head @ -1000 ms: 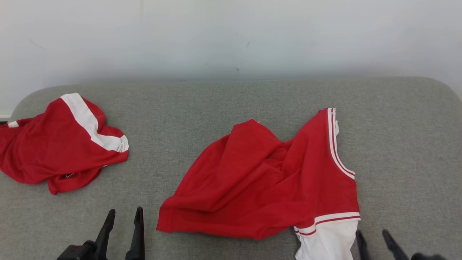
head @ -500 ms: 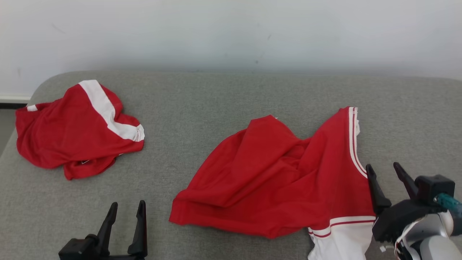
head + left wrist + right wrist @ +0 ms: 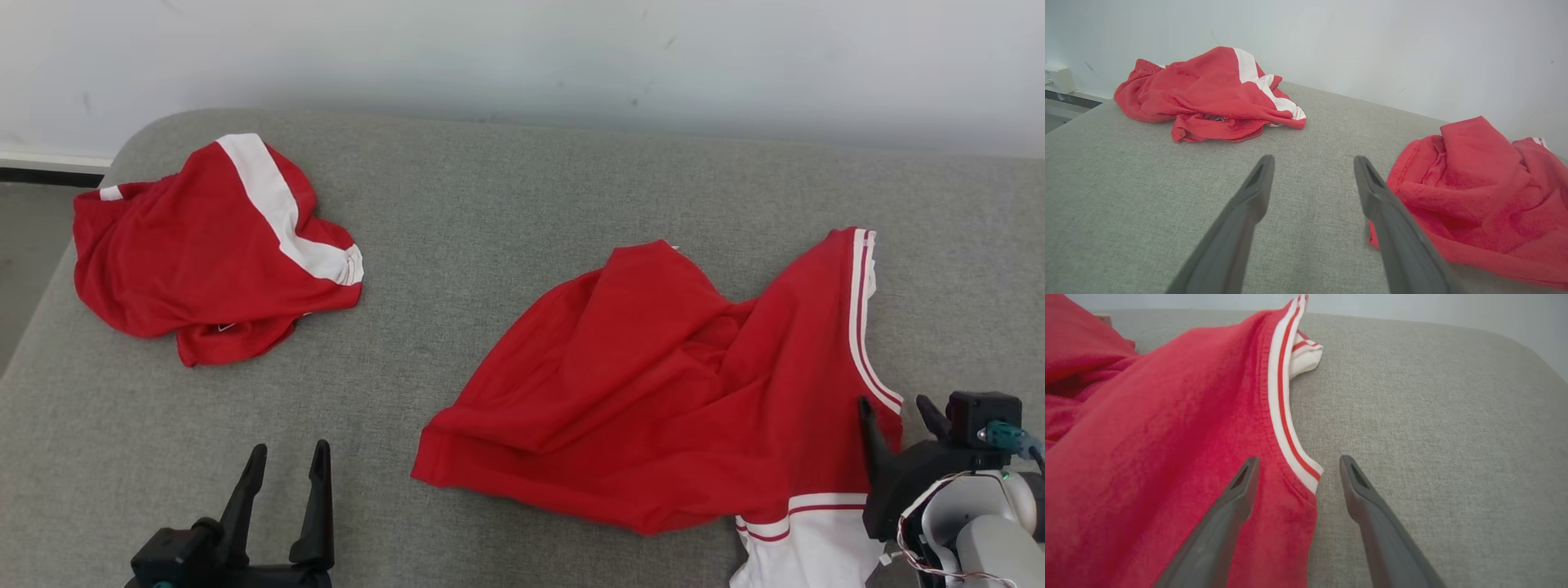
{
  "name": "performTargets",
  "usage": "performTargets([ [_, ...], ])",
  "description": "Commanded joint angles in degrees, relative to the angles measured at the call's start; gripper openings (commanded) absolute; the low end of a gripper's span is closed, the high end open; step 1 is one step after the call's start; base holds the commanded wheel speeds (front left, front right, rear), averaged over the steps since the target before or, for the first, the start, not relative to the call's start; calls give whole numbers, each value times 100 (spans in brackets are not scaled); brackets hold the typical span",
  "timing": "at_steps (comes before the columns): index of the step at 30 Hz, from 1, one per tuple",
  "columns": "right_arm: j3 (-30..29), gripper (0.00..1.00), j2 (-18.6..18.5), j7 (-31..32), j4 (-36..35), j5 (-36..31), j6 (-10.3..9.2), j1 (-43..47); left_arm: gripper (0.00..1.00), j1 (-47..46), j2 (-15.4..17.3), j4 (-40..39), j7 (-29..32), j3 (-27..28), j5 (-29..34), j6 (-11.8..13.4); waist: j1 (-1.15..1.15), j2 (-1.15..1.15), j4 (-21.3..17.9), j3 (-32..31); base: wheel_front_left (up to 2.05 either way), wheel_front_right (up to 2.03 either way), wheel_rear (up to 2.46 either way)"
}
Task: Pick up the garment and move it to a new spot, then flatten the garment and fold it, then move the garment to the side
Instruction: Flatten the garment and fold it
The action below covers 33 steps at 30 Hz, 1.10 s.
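Observation:
The garment (image 3: 669, 384), a red jersey with white striped trim, lies rumpled on the grey padded surface (image 3: 506, 204) at centre right. My right gripper (image 3: 894, 404) stands open at its right edge. In the right wrist view the gripper (image 3: 1299, 459) straddles the striped trim (image 3: 1280, 416): one finger is over red cloth, the other over bare grey fabric. I cannot tell whether it touches the cloth. My left gripper (image 3: 291, 447) is open at the lower left, with nothing in it. In the left wrist view this gripper (image 3: 1313, 158) has the garment (image 3: 1474, 192) close to its right.
A second red garment with a white band (image 3: 204, 253) lies bunched at the far left, near the surface's rounded corner. It is also in the left wrist view (image 3: 1208, 98). A white wall (image 3: 522, 57) runs behind. Floor (image 3: 24, 245) shows past the left edge.
The head camera has turned, shifting the whole picture. My right gripper has moved from the bottom edge to the garment's right hem. The garment has kept its place; the left gripper has moved slightly left.

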Motion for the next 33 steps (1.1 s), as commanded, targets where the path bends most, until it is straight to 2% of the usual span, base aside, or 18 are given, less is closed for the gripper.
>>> performTargets([
  [1, -29, 100, 12, -68, 172, -54, -13, -72, 100, -67, 1, 1, -4, 16, -69, 6, -1, 0, 15, 25, 0, 0, 0],
  [3, -25, 100, 53, -118, 407, -66, -13, -149, 100, -102, 0, -2, -4, 25, -61, 6, -1, 0, 7, 47, 0, 0, 0],
  [4, -10, 83, 67, -90, 527, -50, -13, -188, 100, -111, 1, -2, -4, 22, -61, 6, -1, 0, 4, 57, 0, 0, 0],
  [5, 9, 0, 76, -76, 635, -29, -13, -231, 100, -120, 0, 0, -4, 11, -62, 6, -1, 0, 2, 67, 0, 0, 0],
  [11, 21, 0, -115, -354, 956, 46, -13, -737, 100, -177, 1, 11, -4, -33, -77, 6, -1, 0, 13, 113, 0, 0, 0],
  [19, -415, 0, -580, -557, 1527, -61, -13, -1466, 100, -190, 1, 61, -4, -69, -97, 6, -1, 0, 81, 79, 0, 0, 0],
  [21, -427, 85, -563, -630, 1658, -80, -13, -1538, 100, -134, 1, 62, -4, -51, -75, 6, -1, 0, 74, 35, 0, 0, 0],
  [22, -430, 100, -520, -689, 1699, -58, -13, -1556, 100, -97, 2, 58, -4, -40, -74, 6, -1, 0, 61, 11, 0, 0, 0],
  [28, -305, 100, -380, -1197, 1693, -4, -13, -1442, 100, 23, 2, 48, -4, 30, -37, 21, -1, 0, -92, -156, 0, 0, 0],
  [33, -11, 100, -169, -1509, 1253, 163, -13, -1088, 100, 143, 2, 41, -4, 117, 30, 19, -1, 0, -307, -379, 0, 0, 0],
])
